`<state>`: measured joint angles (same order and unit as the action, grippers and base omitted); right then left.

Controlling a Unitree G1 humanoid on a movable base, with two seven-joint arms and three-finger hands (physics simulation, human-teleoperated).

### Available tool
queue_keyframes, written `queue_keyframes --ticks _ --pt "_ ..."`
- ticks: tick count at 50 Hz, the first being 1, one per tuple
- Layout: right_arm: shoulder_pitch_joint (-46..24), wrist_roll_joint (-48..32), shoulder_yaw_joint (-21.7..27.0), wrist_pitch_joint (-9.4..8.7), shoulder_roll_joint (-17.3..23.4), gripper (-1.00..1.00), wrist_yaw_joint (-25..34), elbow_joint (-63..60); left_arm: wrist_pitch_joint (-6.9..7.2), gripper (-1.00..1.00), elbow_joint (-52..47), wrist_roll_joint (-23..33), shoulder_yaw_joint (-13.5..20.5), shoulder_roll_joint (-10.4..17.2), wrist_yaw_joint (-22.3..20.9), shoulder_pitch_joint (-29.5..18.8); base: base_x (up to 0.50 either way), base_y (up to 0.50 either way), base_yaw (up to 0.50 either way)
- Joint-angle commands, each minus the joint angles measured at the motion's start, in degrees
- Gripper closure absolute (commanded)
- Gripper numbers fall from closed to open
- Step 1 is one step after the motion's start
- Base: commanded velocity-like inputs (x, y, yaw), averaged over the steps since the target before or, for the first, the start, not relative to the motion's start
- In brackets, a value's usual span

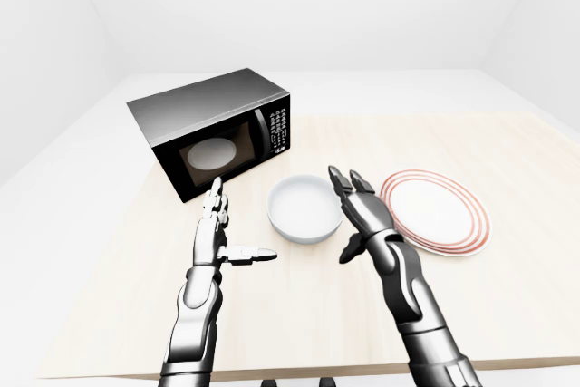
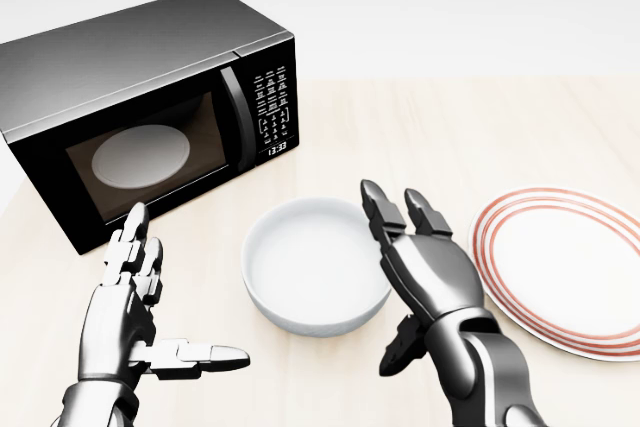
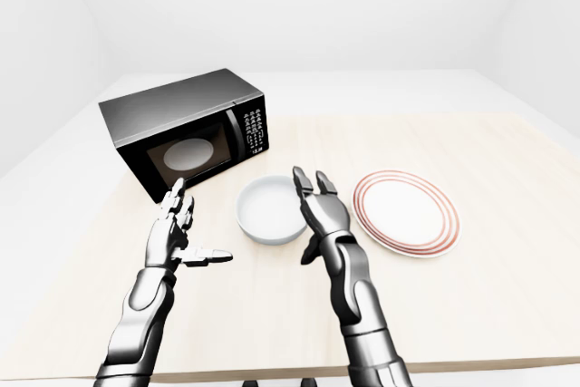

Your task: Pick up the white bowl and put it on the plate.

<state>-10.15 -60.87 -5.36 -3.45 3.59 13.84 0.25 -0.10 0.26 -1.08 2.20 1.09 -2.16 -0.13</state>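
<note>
1. While I look down through the head view, I see the white bowl (image 2: pixel 318 269) sitting on the table (image 2: pixel 480 127), between the microwave (image 2: pixel 140 107) and the plate (image 2: pixel 570 269).
2. My right hand (image 2: pixel 425 272) is open, fingers spread, just beside the bowl's right rim. I cannot tell if it touches the bowl.
3. My left hand (image 2: pixel 135 297) is open too, thumb sticking out, near the bowl on its left side but apart from it. It holds nothing.
4. I think the bowl is stiff and smooth, so it may slip. It looks like it could break if I drop it.
5. I guess it is not very heavy, and it looks like nothing is inside.
6. The best place to grab is the rim, with fingers on the outside wall and the thumb over the edge.
7. The plate is close on the right, with red rings on it. It has nothing on it yet.
</note>
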Motion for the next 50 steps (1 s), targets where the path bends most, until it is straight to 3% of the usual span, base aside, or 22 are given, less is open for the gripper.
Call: queue_keyframes --ticks 1,22,31,50 --pt "-0.8 -2.9 -1.4 0.37 -0.8 -1.00 2.0 1.0 0.00 -1.00 0.0 0.0 0.0 0.0 0.0 0.0 0.00 0.00 0.00" --pt "-1.9 -9.5 -3.6 0.49 -2.2 -1.00 7.4 1.4 0.00 -1.00 0.0 0.0 0.0 0.0 0.0 0.0 0.00 0.00 0.00" --pt "-3.9 -13.0 -3.7 1.36 -2.1 -1.00 10.8 1.7 0.00 -1.00 0.0 0.0 0.0 0.0 0.0 0.0 0.00 0.00 0.00" --pt "-7.3 -17.1 -3.5 6.18 -1.4 -1.00 20.2 6.9 0.00 -1.00 0.0 0.0 0.0 0.0 0.0 0.0 0.00 0.00 0.00"
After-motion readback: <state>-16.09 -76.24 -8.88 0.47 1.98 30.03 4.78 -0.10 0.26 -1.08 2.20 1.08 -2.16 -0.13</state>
